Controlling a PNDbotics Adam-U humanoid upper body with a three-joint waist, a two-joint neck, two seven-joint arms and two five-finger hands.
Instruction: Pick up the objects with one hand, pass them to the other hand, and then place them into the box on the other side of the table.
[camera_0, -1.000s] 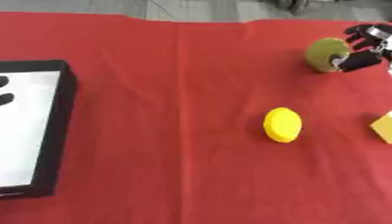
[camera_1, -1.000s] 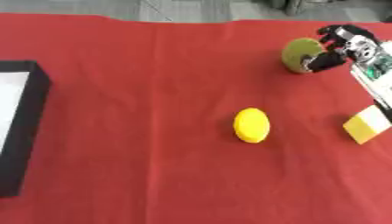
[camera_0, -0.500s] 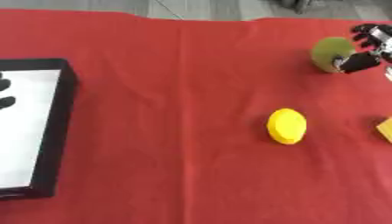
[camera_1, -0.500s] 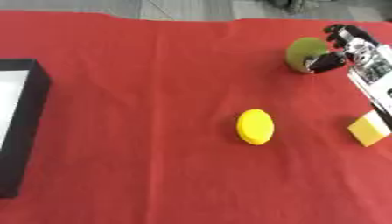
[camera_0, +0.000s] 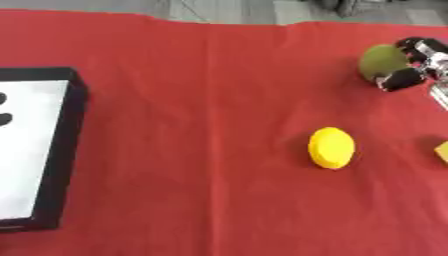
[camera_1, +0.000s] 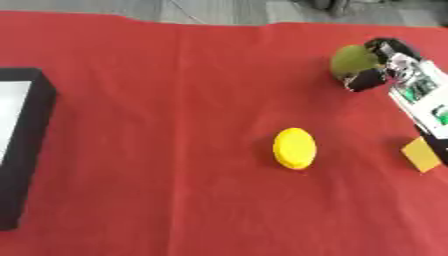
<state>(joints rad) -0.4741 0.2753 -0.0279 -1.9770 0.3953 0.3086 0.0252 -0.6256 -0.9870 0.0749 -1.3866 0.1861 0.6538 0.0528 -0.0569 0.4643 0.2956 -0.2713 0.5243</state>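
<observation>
Olive-green round object (camera_1: 353, 60) at far right of the desk (camera_0: 201, 100), between the open fingers (camera_1: 365, 80) of the right hand (camera_1: 385, 62), not yet gripped. Yellow oval object (camera_1: 295, 148) lying apart near the middle, yellow block (camera_1: 422, 154) at right edge. Black box (camera_0: 39, 150) with white inside at far left. Left hand's fingertips visible over the white.

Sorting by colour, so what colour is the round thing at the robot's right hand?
Olive green, clearest in the right eye view.
</observation>
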